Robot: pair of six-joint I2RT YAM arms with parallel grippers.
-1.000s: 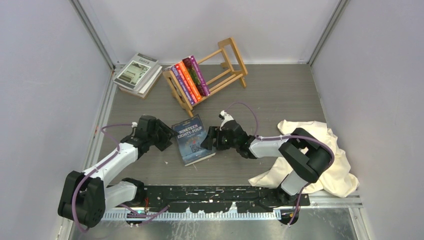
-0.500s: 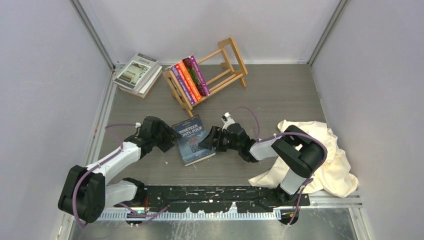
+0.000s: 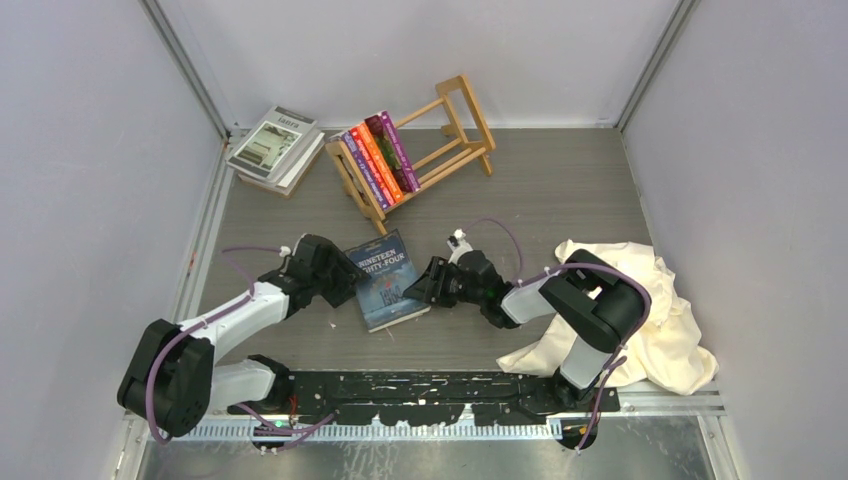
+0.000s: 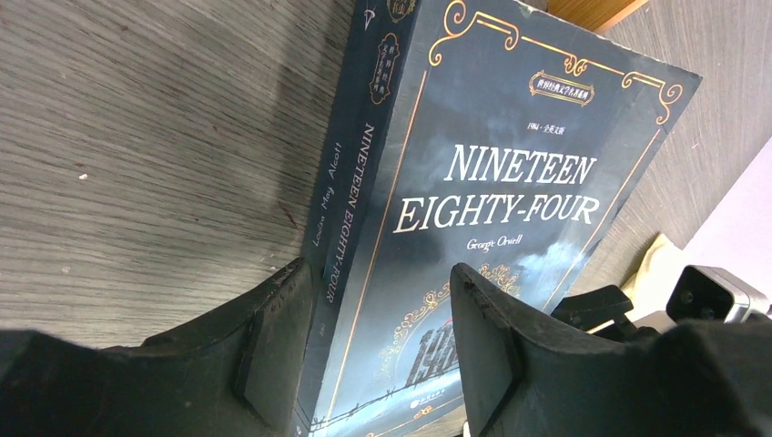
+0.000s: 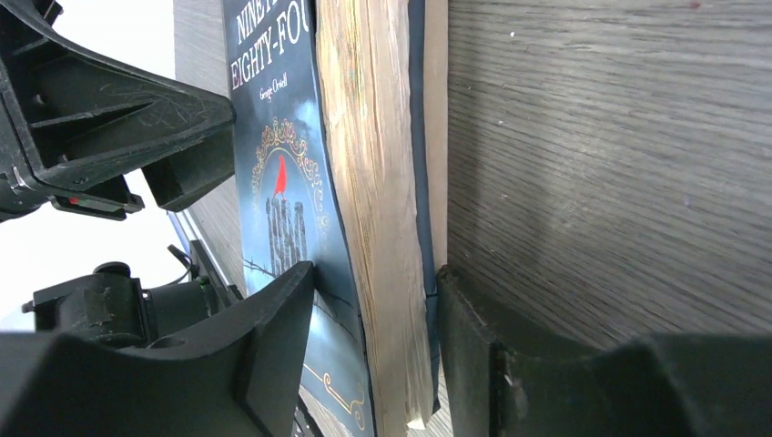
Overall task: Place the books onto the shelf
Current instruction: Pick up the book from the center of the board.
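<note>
A dark blue book (image 3: 383,278), "Nineteen Eighty-Four" (image 4: 496,187), lies flat in the middle of the table. A second dark spine (image 4: 323,196) shows under it. My left gripper (image 3: 345,283) straddles the spine side (image 4: 378,273); its lower finger sits at table level and its upper finger hovers over the cover, so the jaws are open. My right gripper (image 3: 415,291) is closing on the page edge (image 5: 375,273), one finger on the cover and one under the back. The shelf (image 3: 470,110) stands behind and holds several books (image 3: 380,160) at its left end.
Grey and white books (image 3: 275,145) are stacked at the back left corner. A cream cloth (image 3: 650,320) is heaped at the right beside my right arm. Walls close in the table on three sides.
My right gripper has slid left onto the book's page edge and its jaws are closing on it. My left gripper has crept right up to the spine.
</note>
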